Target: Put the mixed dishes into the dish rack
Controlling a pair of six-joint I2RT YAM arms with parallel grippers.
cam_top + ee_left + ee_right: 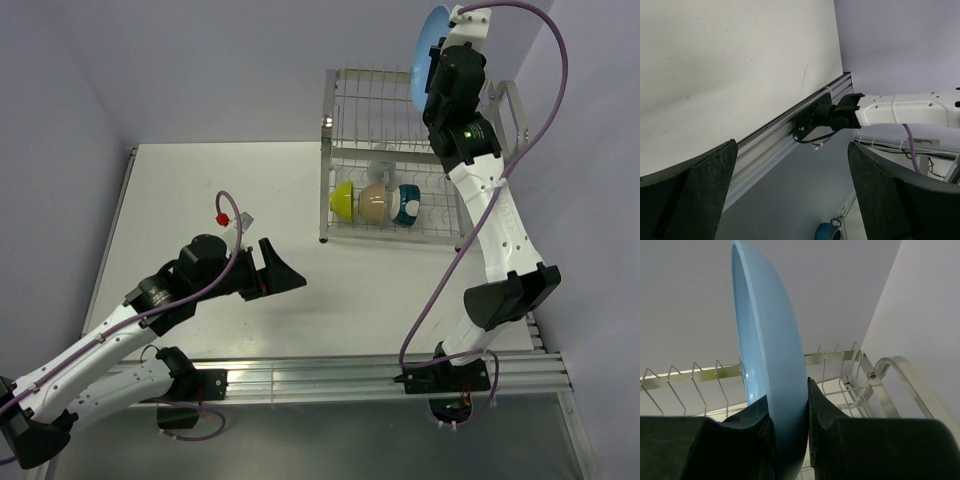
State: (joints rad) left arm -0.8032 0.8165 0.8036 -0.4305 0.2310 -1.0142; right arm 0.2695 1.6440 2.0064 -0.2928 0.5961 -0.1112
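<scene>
Your left gripper [285, 271] hangs over the white table [200, 190], jaws spread wide and holding nothing. To its right, the dish rack [375, 110] has a lime-green bowl [343, 201], a cream bowl [374, 204] and a dark bowl with white inside [406, 205] side by side on its lower shelf. Your right gripper [790, 427] pinches the large blue plate [765, 350] by its rim, upright over the rack's top tier.
</scene>
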